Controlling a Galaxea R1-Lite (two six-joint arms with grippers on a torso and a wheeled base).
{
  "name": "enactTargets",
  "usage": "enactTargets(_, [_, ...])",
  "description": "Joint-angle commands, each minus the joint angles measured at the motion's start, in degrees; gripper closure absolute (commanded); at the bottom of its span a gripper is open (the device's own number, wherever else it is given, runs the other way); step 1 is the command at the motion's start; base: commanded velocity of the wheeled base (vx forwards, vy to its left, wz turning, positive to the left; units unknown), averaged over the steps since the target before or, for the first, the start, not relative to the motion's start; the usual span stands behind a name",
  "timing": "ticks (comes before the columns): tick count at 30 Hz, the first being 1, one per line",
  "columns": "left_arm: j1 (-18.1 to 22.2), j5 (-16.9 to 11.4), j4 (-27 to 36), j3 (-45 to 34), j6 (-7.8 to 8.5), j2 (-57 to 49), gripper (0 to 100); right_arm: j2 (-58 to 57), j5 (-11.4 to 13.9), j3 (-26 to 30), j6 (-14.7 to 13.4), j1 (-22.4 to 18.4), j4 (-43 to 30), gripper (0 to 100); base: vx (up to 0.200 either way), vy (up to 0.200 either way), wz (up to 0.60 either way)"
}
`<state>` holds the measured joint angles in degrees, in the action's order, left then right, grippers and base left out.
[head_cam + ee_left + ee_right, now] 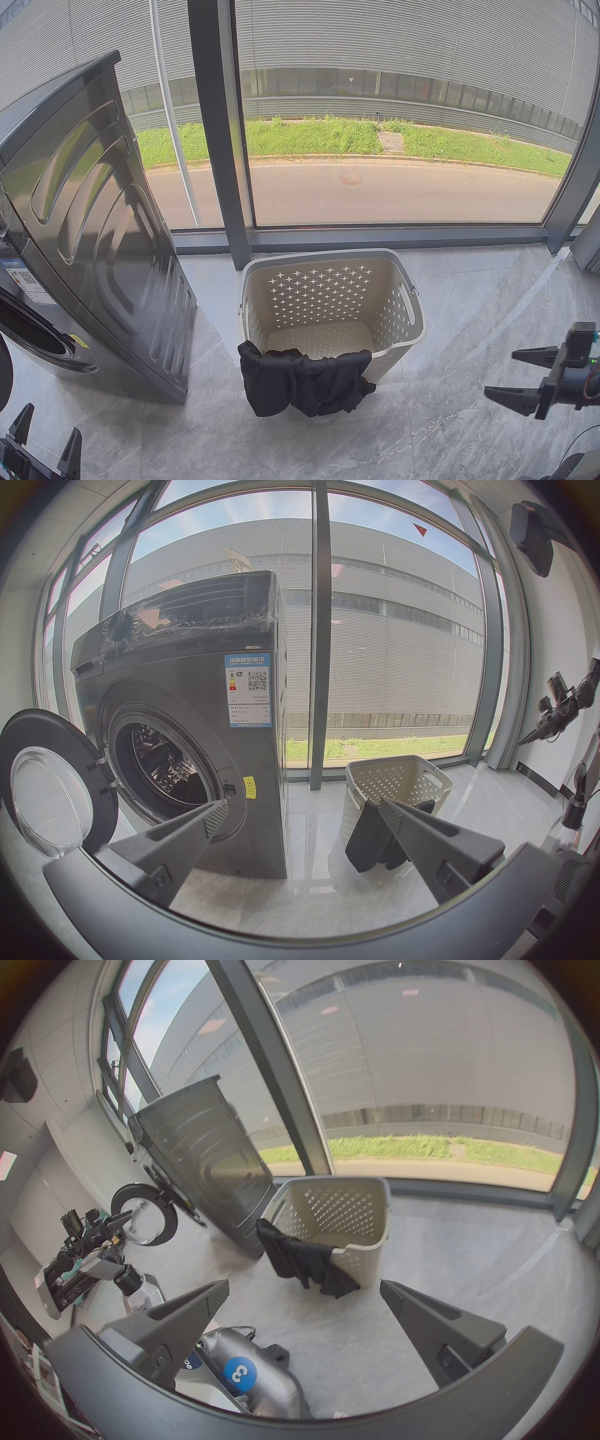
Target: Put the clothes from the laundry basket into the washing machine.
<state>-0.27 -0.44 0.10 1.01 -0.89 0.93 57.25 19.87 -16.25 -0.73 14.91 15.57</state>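
The step in hand looks like the first pick. A black garment point(304, 382) hangs over the near rim of the laundry basket point(409, 294), part inside and part trailing down the outer wall toward the floor. A good grasp would close on the bunched cloth right at the rim, then lift straight up so the basket does not tip or drag. The basket seems otherwise bare, though its near inner corner is hidden behind the cloth.

The left claw point(50, 425) and the right claw point(503, 374) are both spread wide and hold nothing. The garment lies between them, well apart from each. The washing machine point(94, 219) stands left of the basket, its door point(53, 786) swung open.
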Motion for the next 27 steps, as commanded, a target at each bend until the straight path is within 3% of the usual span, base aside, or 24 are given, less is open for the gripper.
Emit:
enactTargets(1, [0.0, 0.0, 0.0, -0.8, -0.08, -0.9, 0, 21.2, 1.3, 1.7, -0.9, 7.3, 9.2, 0, 0.0, 0.0, 0.0])
enactTargets(13, [0.0, 0.0, 0.0, -0.8, -0.08, -0.9, 0, 27.5, 1.3, 1.7, -1.4, 8.7, 11.0, 0, 0.0, 0.0, 0.0])
enactTargets(18, [0.0, 0.0, 0.0, -0.8, -0.08, -0.9, 0, 32.5, 1.0, 1.5, -2.0, 8.8, 15.2, 0, 0.0, 0.0, 0.0])
enactTargets(19, [0.0, 0.0, 0.0, -0.8, -0.08, -0.9, 0, 36.1, -1.1, 1.4, -3.0, 9.2, 19.2, 0, 0.0, 0.0, 0.0])
enactTargets(20, [0.0, 0.0, 0.0, -0.8, -0.08, -0.9, 0, 36.6, -1.5, 1.4, -3.2, 9.3, 19.9, 0, 0.0, 0.0, 0.0])
enactTargets(22, [0.0, 0.0, 0.0, -0.8, -0.08, -0.9, 0, 41.4, -5.5, 1.4, -6.7, 12.1, 26.1, 0, 0.0, 0.0, 0.0])
enactTargets(24, [0.0, 0.0, 0.0, -0.8, -0.08, -0.9, 0, 44.3, -7.5, 1.1, -10.1, 14.4, 30.0, 0, 0.0, 0.0, 0.0])
enactTargets(25, [0.0, 0.0, 0.0, -0.8, -0.08, -0.9, 0, 44.3, -7.5, 1.1, -10.1, 14.4, 30.0, 0, 0.0, 0.0, 0.0])
enactTargets(26, [0.0, 0.0, 0.0, -0.8, -0.08, -0.9, 0, 47.8, -9.2, 0.3, -12.7, 16.6, 32.9, 0, 0.0, 0.0, 0.0])
enactTargets(27, [0.0, 0.0, 0.0, -0.8, -0.08, -0.9, 0, 49.5, -10.2, -0.4, -13.2, 17.1, 33.7, 0, 0.0, 0.0, 0.0])
